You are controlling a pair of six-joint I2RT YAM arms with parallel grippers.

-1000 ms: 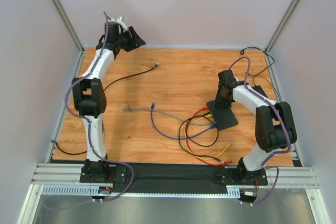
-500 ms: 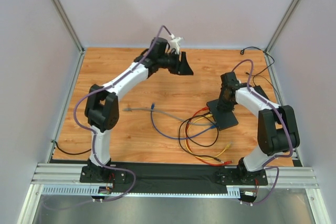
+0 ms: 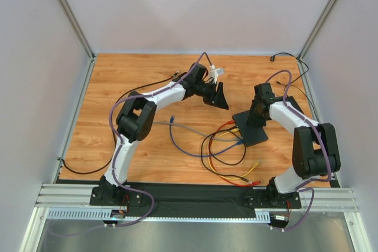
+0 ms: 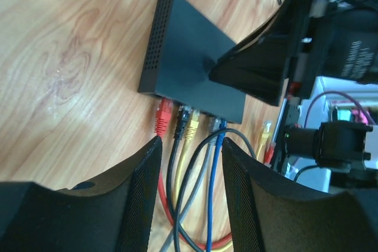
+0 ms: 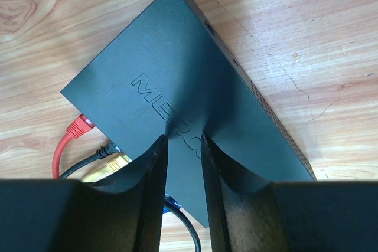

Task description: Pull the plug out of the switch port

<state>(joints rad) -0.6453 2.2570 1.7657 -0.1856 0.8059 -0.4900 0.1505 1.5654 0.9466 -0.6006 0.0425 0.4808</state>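
The switch (image 3: pixel 253 129) is a flat black box at the right of the table, also seen in the wrist views (image 4: pixel 189 57) (image 5: pixel 177 69). Its port edge holds a row of plugs: red (image 4: pixel 163 114), black (image 4: pixel 182 116), yellow (image 4: pixel 192 123), grey (image 4: pixel 214 123) and blue (image 4: pixel 222 140). The red plug (image 5: pixel 79 126) also shows in the right wrist view. My right gripper (image 5: pixel 183 138) (image 3: pixel 255 115) rests its tips on the switch's top, jaws a little apart with nothing between them. My left gripper (image 4: pixel 190 144) (image 3: pixel 222 97) hovers open above the cables, just short of the plugs.
Red, yellow, black and blue cables loop on the wood in front of the switch (image 3: pixel 224 151). A grey cable (image 3: pixel 159 123) lies mid-table. A thin black cord (image 3: pixel 142 87) runs at the left, and another (image 3: pixel 283 56) at the back right. Walls enclose the table.
My left arm has swung from the back left corner across to the right and down toward the switch's plug side. The right arm has barely moved.
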